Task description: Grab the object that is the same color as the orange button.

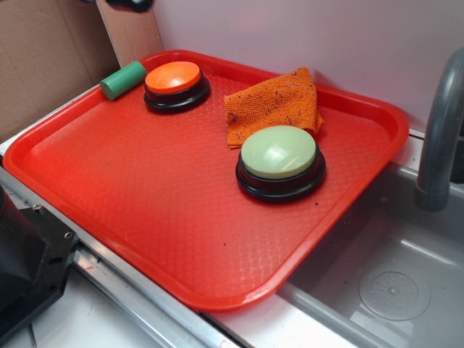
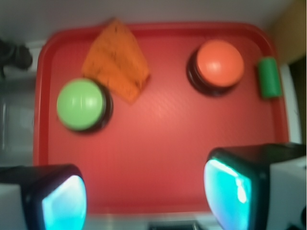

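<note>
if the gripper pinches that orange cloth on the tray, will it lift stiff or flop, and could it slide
The orange cloth looks knitted and lies folded and rumpled, so it would probably droop and unfold when lifted. It seems thin, so likely light. Its edge sits very close to the green button, and the tray looks textured, so a push may just slide or bunch it.

The red tray (image 1: 145,210) lies on a metal counter edge (image 1: 138,304) beside a grey sink basin (image 1: 391,275); part of its near corner seems to overhang the basin, though the angle makes this hard to judge. On the tray sit the orange button (image 1: 174,78), the orange cloth (image 1: 272,105) just beside a pale green button (image 1: 280,154), and a green cylinder (image 1: 122,80) resting on the tray's rim near the orange button.
</note>
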Robot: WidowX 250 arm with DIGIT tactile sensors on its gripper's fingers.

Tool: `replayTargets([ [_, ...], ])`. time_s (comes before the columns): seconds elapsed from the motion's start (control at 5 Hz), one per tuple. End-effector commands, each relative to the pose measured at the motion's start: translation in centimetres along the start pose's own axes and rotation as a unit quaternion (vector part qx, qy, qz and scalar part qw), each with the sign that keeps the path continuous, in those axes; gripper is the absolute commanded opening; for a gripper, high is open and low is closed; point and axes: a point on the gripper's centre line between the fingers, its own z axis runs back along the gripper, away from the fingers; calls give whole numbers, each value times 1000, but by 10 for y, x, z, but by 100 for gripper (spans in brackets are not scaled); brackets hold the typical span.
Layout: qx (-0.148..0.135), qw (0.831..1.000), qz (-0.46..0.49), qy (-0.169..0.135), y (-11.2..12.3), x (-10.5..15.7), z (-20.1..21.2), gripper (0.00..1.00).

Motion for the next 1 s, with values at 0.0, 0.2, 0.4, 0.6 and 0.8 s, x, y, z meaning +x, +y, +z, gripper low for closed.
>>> replayTargets([
  [0.0,-10,995,15,-99,8,66,-58,100],
  [0.2,-42,994,19,-96,11,85,-99,100],
  [0.4,-61,996,14,-64,12,96,-139,100],
  [0.6,-88,995,-5,-48,6,102,-169,100],
  [0.8,-87,995,-36,-27,-7,103,-182,100],
])
